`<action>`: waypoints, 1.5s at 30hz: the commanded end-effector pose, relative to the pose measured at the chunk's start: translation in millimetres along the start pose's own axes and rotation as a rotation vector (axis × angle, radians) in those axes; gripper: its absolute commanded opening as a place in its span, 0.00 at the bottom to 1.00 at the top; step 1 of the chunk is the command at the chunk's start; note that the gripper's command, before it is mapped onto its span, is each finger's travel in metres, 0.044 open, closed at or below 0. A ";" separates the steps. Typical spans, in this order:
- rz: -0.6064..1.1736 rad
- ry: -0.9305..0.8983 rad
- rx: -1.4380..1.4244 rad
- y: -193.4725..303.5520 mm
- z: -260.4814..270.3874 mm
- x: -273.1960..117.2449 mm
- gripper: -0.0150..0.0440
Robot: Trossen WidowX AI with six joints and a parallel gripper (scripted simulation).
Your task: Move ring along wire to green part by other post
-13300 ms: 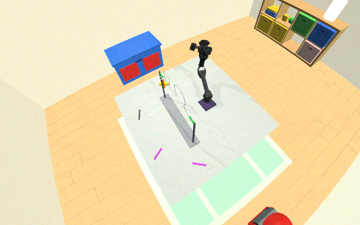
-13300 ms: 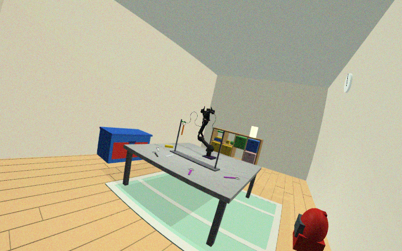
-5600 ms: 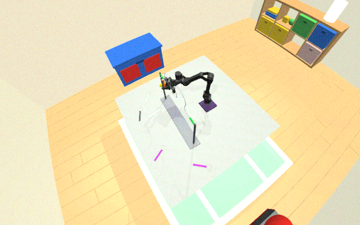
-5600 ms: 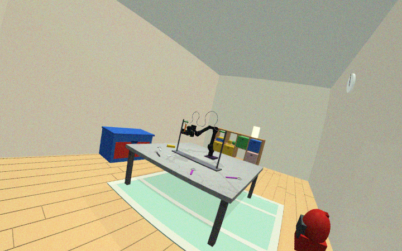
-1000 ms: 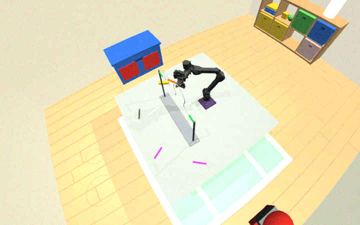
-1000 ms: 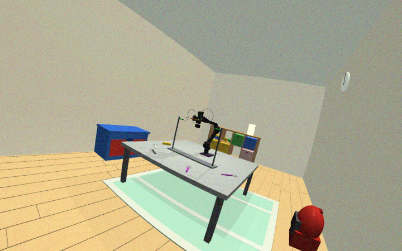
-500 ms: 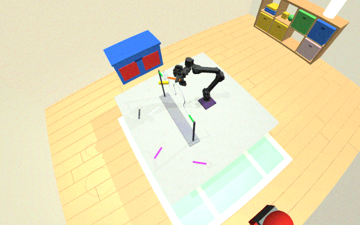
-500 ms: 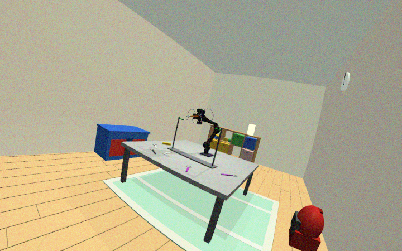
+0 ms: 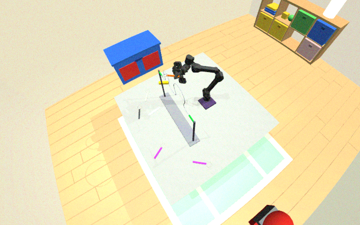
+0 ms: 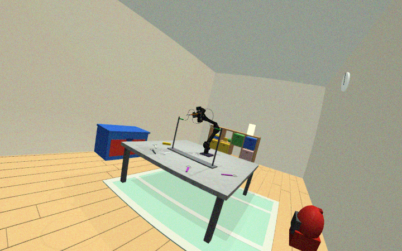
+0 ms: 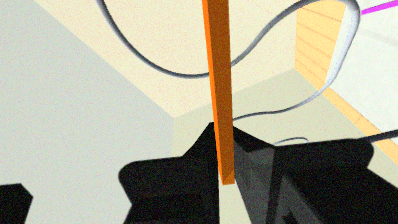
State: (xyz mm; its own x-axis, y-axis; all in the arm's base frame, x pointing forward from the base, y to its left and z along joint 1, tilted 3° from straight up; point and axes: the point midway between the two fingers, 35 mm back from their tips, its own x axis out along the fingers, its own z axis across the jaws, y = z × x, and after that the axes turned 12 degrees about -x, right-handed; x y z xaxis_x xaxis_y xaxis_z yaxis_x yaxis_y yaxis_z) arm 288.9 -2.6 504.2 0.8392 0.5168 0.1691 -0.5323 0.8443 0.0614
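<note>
My gripper point(image 9: 179, 76) point(image 10: 197, 114) point(image 11: 216, 126) is shut on the orange handle point(image 9: 170, 75) point(image 10: 193, 114) point(image 11: 219, 75), which points toward the left post point(image 9: 162, 87) point(image 10: 175, 133). The thin ring at its far end is close to the green part point(image 9: 160, 73) point(image 10: 181, 119) by that post; it is too small to tell exactly where the wire passes through it. The ring is out of the wrist view. The grey wire point(image 9: 184, 102) point(image 11: 190, 76) loops near the gripper and passes behind the handle in the wrist view. The other green part point(image 9: 191, 118) point(image 10: 217, 129) is by the right post point(image 9: 193, 132) point(image 10: 217, 148).
A yellow bar point(image 9: 163, 82) point(image 10: 166, 143) lies on the table beyond the left post. Two magenta-handled rings, a dark-handled one point(image 9: 139, 113) and white pieces lie on the table point(image 9: 231, 134) point(image 10: 243, 165). The posts stand on a long grey base point(image 9: 178, 117).
</note>
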 end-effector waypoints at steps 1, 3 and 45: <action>0.002 0.016 -0.018 -3.3 1.5 0.5 0.00; 0.003 0.025 -0.032 -3.3 1.2 0.4 0.00; 0.062 0.438 -0.712 -10.6 -40.3 -7.8 0.00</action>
State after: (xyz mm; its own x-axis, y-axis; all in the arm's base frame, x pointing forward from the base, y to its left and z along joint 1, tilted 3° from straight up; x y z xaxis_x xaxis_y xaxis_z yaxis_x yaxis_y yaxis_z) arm 290.3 -7.8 467.1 0.8568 0.4675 -0.2177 -0.5034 0.6669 -0.5494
